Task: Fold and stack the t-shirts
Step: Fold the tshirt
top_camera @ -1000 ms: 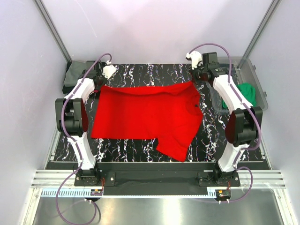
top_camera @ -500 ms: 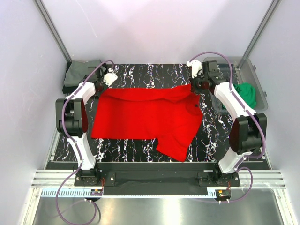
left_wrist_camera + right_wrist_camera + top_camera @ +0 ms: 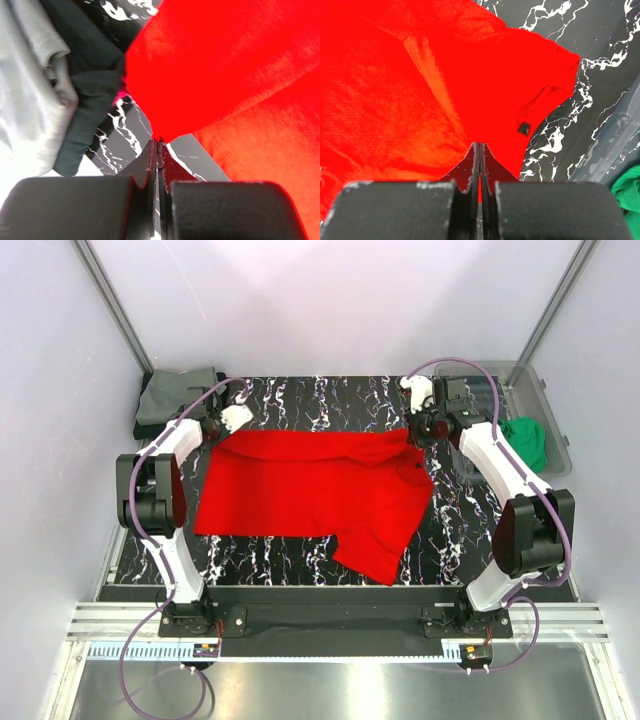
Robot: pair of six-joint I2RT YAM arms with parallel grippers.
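Top view: a red shirt (image 3: 310,485) lies spread across a black marbled table (image 3: 330,395), one sleeve pointing toward the near edge. A grey shirt (image 3: 175,390) sits past the far left corner. A green shirt (image 3: 525,440) lies in a clear bin (image 3: 545,390) on the right. The left gripper (image 3: 232,420) and right gripper (image 3: 425,430) meet the red shirt's far corners.

Left wrist view: the jaws are clamped together on the red shirt's edge. A dark shirt (image 3: 90,80) and the grey one are bunched just beside it.

Right wrist view: the jaws are pinched tight on red cloth, near a small dark tag (image 3: 523,128). The bin wall and green shirt show at the right edge.
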